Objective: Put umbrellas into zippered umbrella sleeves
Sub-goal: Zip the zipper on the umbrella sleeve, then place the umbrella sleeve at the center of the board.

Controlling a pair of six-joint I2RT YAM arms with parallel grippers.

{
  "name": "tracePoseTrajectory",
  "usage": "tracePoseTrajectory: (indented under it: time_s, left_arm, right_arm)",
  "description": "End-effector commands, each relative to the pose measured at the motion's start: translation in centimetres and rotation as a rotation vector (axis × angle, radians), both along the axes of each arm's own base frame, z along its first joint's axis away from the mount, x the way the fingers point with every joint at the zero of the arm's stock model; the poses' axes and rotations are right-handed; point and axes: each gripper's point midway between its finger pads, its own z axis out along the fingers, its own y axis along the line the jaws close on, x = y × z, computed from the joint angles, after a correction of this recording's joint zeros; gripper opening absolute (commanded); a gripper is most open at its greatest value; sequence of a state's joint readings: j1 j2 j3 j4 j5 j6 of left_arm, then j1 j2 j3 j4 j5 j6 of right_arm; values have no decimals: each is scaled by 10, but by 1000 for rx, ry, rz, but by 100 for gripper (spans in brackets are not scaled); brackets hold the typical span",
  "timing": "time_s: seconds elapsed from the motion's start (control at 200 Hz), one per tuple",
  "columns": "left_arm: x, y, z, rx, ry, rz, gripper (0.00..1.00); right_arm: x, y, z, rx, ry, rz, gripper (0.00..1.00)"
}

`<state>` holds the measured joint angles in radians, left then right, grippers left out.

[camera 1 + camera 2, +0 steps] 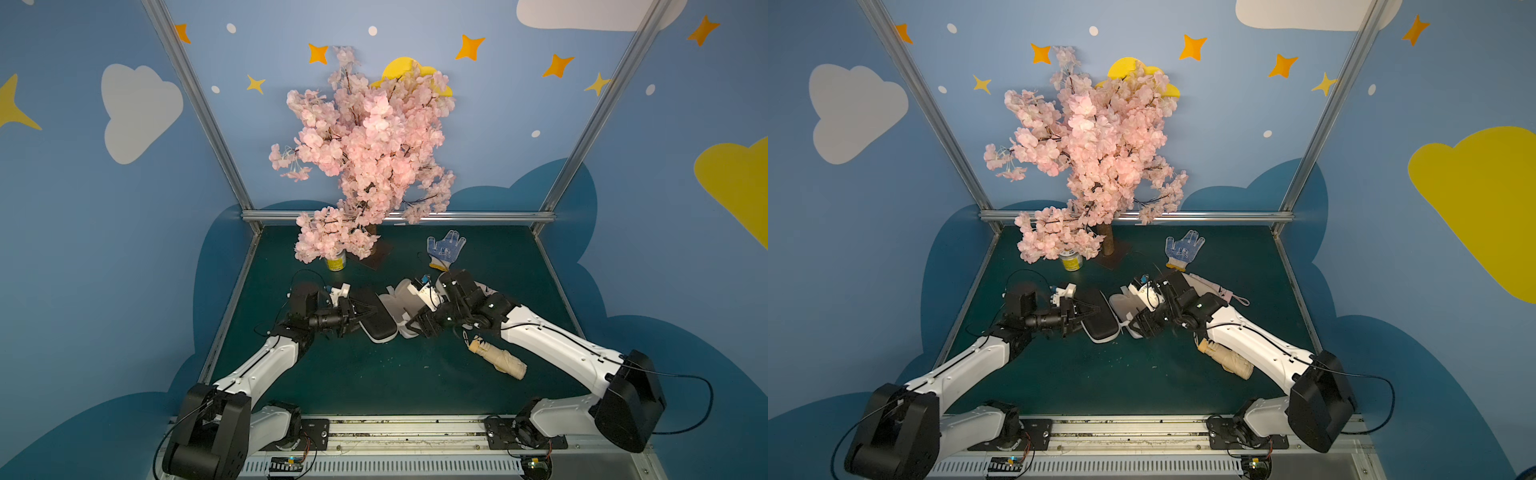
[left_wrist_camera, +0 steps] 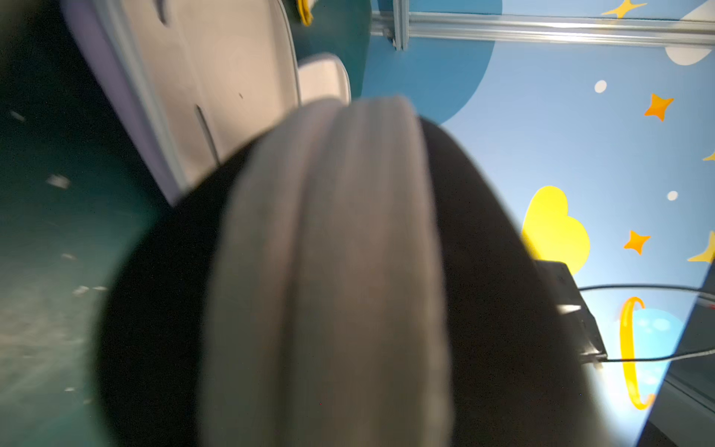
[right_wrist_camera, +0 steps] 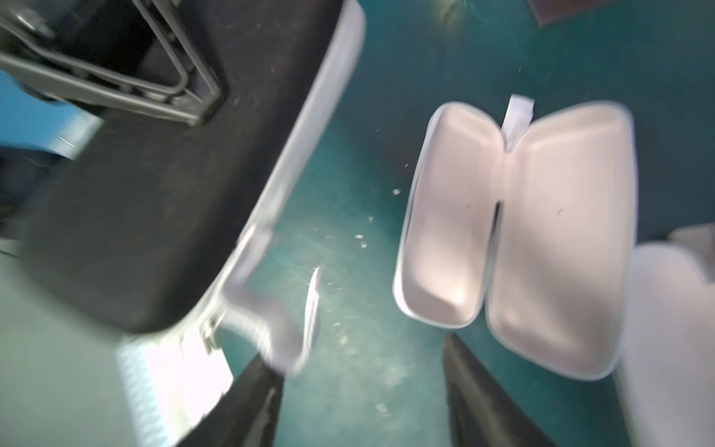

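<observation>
Progress: your left gripper (image 1: 365,310) pinches black hard-shell zip sleeve (image 1: 380,328), seemingly closed; right gripper (image 3: 360,391) jaws spread. Lavender clamshell sleeve (image 3: 549,251) lies open, empty; cream-beige folded umbrella (image 1: 500,359) and pale pink umbrella (image 1: 1219,291) lie unpacked.

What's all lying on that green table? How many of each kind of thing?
Zip cases: 3 (black case, lavender case, off-white case)
Umbrellas in view: 2 (beige umbrella, pink umbrella)
Work glove: 1
Yellow can: 1
Blossom tree: 1
Total: 8
</observation>
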<state>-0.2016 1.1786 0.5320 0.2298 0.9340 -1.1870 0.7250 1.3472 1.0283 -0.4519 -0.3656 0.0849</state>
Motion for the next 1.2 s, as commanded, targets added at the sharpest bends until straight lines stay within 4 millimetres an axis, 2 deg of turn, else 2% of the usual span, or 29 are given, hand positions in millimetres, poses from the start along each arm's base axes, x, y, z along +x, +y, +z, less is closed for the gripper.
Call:
tracePoseTrajectory:
  time_s: [0.0, 0.05, 0.1, 0.175, 0.25, 0.38, 0.45, 0.531, 0.591, 0.711, 0.786, 0.891, 0.931, 1.011, 1.076, 1.126, 1.191]
  left_arm:
    - [-8, 4, -8, 91, -119, -66, 3]
    - [-10, -1, -9, 74, -149, -99, 4]
    - [-13, -9, -7, 46, -180, -135, 6]
    - [-18, -20, -1, 35, -216, -180, 8]
    - [-20, -26, 9, 36, -263, -198, 9]
    - [-16, -24, 22, 35, -302, -158, 10]
    - [-14, -24, 23, 36, -305, -146, 10]
    - [-13, -24, 21, 31, -293, -145, 10]
    - [-11, -25, 20, 20, -281, -144, 10]
    - [-5, -25, 19, 8, -261, -132, 11]
    - [1, -21, 18, 11, -240, -107, 17]
    - [12, -3, 19, 10, -194, -32, 46]
    - [16, 8, 19, 16, -173, 11, 53]
    - [24, 37, 21, 63, -138, 129, 60]
    - [29, 69, 18, 175, -125, 261, 63]
    - [26, 96, 12, 287, -83, 357, 68]
    - [19, 133, 10, 433, -40, 472, 68]
  right_arm:
    - [-17, -2, 30, 211, 238, -33, 80]
    - [-11, 5, 38, 308, 291, -67, 84]
    - [-8, 14, 44, 351, 354, -64, 85]
    - [-4, 31, 45, 376, 461, -24, 85]
    - [-5, 47, 36, 363, 603, 43, 86]
    - [-22, 71, 15, 303, 707, 135, 85]
    - [-33, 83, 14, 324, 730, 179, 85]
    - [-36, 91, 14, 353, 747, 194, 83]
    - [-35, 94, 13, 374, 755, 198, 78]
    - [-34, 99, 12, 412, 781, 204, 59]
    - [-31, 102, 10, 437, 791, 184, 47]
    - [-23, 105, -5, 435, 821, 115, 34]
    - [-20, 107, -14, 434, 833, 79, 29]
    - [-15, 114, -29, 430, 867, 7, 23]
    - [-11, 124, -42, 414, 873, -61, 19]
    - [-8, 135, -50, 400, 868, -112, 17]
    - [-4, 150, -61, 376, 861, -181, 15]
